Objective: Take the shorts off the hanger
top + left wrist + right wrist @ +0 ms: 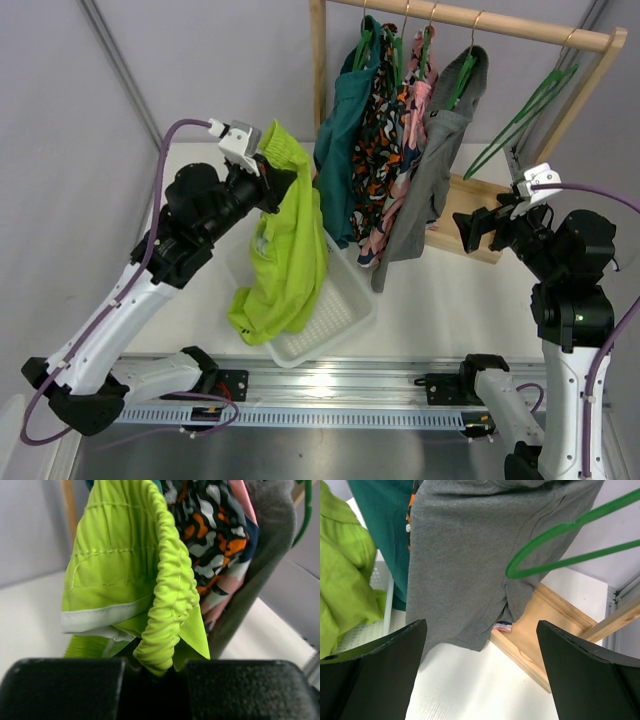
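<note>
While the left end effector [272,183] is pinching the lime shorts [285,250] by the waistband, they are dangling over the white basket [350,315], seemingly hanger-free; the right end effector [468,228] is hovering, spread wide. Likely next: lowering, then releasing

A robotics lab test cell rather than a home: plain grey wall panels [60,120] close in a white tabletop [450,310], a metal rail [340,385] along its near edge carries the left arm [110,330] and right arm [572,300] with exposed cables [170,150], and a small wooden rack [480,18] of clothes [440,170] on green hangers [520,110] stands on the tabletop by a white basket [345,320]
</note>
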Controlling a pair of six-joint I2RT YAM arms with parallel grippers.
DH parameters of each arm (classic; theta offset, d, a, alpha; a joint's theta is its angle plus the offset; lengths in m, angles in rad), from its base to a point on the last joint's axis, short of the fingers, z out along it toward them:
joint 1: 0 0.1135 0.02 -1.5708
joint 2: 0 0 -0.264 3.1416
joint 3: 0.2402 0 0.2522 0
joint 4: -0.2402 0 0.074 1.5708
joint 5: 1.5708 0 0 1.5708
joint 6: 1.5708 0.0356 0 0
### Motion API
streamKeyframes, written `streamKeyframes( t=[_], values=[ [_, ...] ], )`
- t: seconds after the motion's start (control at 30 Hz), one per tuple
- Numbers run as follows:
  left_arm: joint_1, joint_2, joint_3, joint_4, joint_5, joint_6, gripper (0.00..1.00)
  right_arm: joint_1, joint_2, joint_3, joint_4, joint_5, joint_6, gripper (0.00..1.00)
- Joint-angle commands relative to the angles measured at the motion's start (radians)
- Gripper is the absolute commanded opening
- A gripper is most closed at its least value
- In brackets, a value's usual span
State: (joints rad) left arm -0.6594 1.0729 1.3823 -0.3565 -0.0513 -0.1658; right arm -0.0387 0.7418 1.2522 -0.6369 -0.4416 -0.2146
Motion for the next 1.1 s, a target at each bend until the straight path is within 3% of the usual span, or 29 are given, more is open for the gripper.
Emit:
streamKeyframes(
  t=[0.0, 0.13, 0.3, 0.37, 0.4, 0.47, 0.5, 0.6, 0.8, 0.87, 1.0, 1.07],
  values=[
    [0.035, -0.019, -0.095, 0.187, 0.149, -0.167, 0.00, -0.006, -0.012, -0.011, 0.005, -0.032, -0.015, 0.99],
    [0.040, -0.066, -0.311, 0.186, 0.131, -0.244, 0.00, -0.007, -0.030, 0.012, -0.088, -0.201, -0.138, 0.99],
    [0.041, -0.172, -0.597, 0.157, 0.076, -0.337, 0.01, -0.006, -0.012, 0.047, -0.119, -0.282, -0.135, 1.00],
    [0.041, -0.215, -0.652, 0.131, 0.067, -0.366, 0.28, -0.006, 0.020, 0.084, -0.115, -0.307, -0.098, 1.00],
    [0.041, -0.226, -0.675, 0.126, 0.068, -0.370, 0.49, -0.006, 0.033, 0.098, -0.110, -0.315, -0.082, 1.00],
    [0.041, -0.252, -0.695, 0.122, 0.071, -0.379, 0.66, -0.006, 0.082, 0.153, -0.095, -0.331, -0.014, 0.99],
    [0.041, -0.257, -0.695, 0.117, 0.071, -0.377, 0.81, -0.006, 0.100, 0.176, -0.092, -0.336, 0.009, 0.99],
    [0.041, -0.284, -0.652, 0.087, 0.056, -0.341, 0.99, -0.006, 0.197, 0.295, -0.069, -0.353, 0.110, 0.99],
    [0.041, -0.364, -0.537, 0.012, -0.039, -0.229, 0.99, 0.029, 0.422, 0.541, -0.049, -0.274, 0.366, 0.93],
    [0.041, -0.379, -0.497, -0.012, -0.056, -0.213, 0.99, 0.069, 0.476, 0.599, -0.063, -0.220, 0.385, 0.90],
    [0.041, -0.418, -0.465, -0.074, -0.081, -0.196, 0.99, 0.146, 0.567, 0.760, -0.063, -0.007, 0.400, 0.88],
    [0.041, -0.444, -0.468, -0.094, -0.087, -0.198, 0.99, 0.203, 0.606, 0.802, -0.050, 0.237, 0.409, 0.88]
  ],
)
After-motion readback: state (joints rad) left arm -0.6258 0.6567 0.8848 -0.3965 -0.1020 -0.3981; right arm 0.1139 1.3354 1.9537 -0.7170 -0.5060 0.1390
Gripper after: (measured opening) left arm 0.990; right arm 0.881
